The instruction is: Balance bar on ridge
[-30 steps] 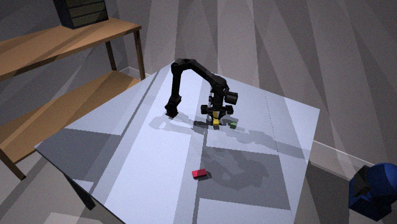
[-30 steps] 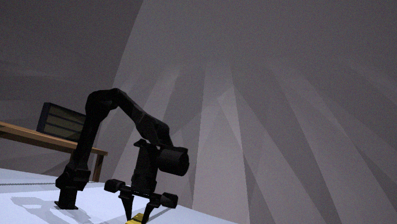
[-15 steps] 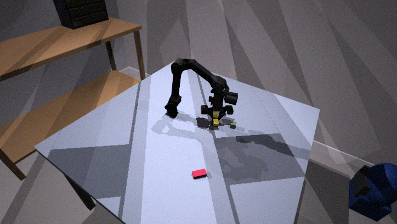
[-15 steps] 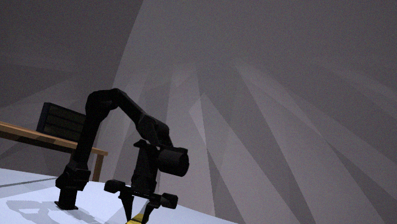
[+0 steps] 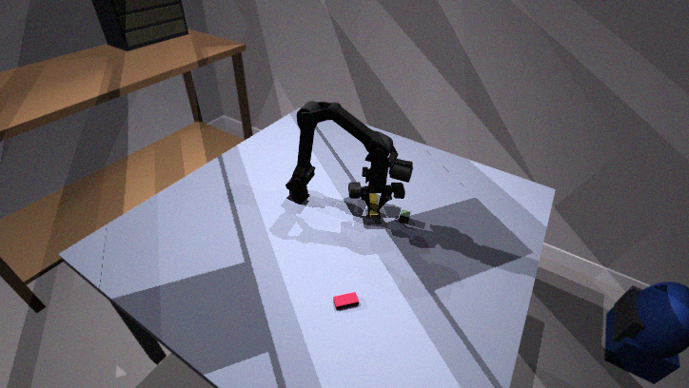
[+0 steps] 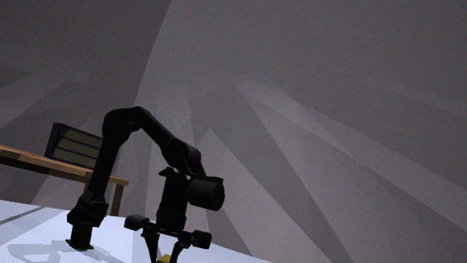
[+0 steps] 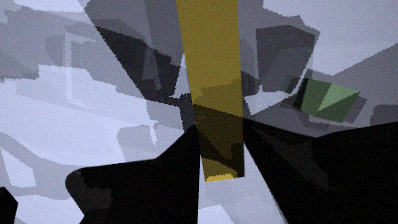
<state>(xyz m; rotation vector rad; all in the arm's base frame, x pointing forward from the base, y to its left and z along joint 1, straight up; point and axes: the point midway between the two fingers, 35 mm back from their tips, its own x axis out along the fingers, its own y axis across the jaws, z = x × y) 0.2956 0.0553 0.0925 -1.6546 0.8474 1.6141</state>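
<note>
The yellow bar (image 5: 373, 198) (image 6: 167, 258) (image 7: 215, 60) is between the fingers of my gripper (image 5: 374, 208) (image 7: 218, 127), which is shut on it. In the wrist view the bar runs from the top edge down to just past the fingertips. Its far end is out of that frame. How high it is above the table, and whether it is level, I cannot tell. A small green block (image 5: 404, 216) (image 7: 330, 100) sits on the table just right of the bar, apart from it. I cannot tell for certain which thing is the ridge; what is under the bar is hidden.
A flat red block (image 5: 345, 300) lies on the table (image 5: 332, 346), well toward the camera from the arm in the top view. Patchy shadows cross the table. A wooden shelf (image 5: 71, 79) stands beyond the left edge. A blue round object (image 5: 665, 318) is off the table at right.
</note>
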